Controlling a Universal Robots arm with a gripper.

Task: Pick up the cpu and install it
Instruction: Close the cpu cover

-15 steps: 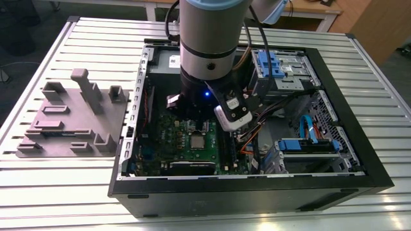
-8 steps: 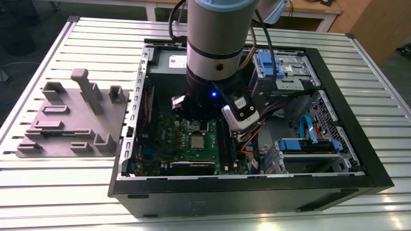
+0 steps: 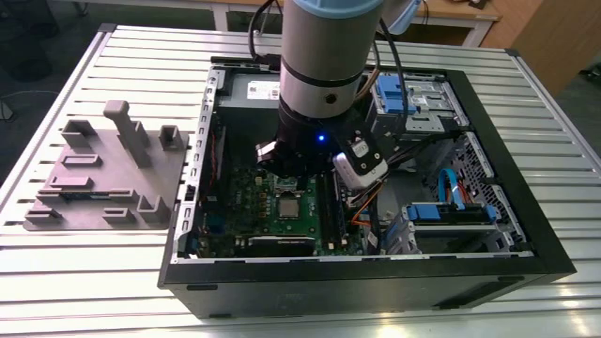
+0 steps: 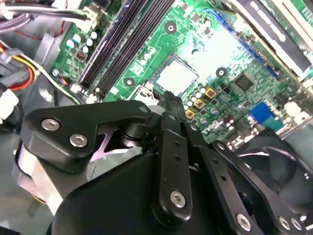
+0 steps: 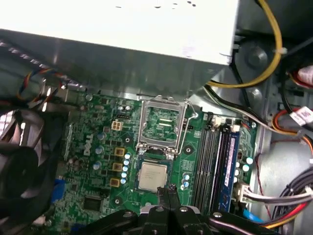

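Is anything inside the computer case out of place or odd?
Nothing looks damaged or spilled. The cpu lies flat and square in its socket on the motherboard, with the socket's metal frame swung open beside it. The gripper hovers close by.

We see a silver-grey cpu (image 5: 152,176), green motherboard (image 5: 105,161), black gripper (image 5: 168,192), blue drive brackets (image 3: 449,213), grey slatted table (image 3: 112,282).

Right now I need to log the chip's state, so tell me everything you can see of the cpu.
The cpu is a small flat square with a dull silver-grey metal top and a thin darker border. It lies flat in its socket on the green motherboard, with the socket's metal cover frame swung open beside it. In the second wrist view it glares pale. The gripper has its fingertips together just off the chip's edge, holding nothing.
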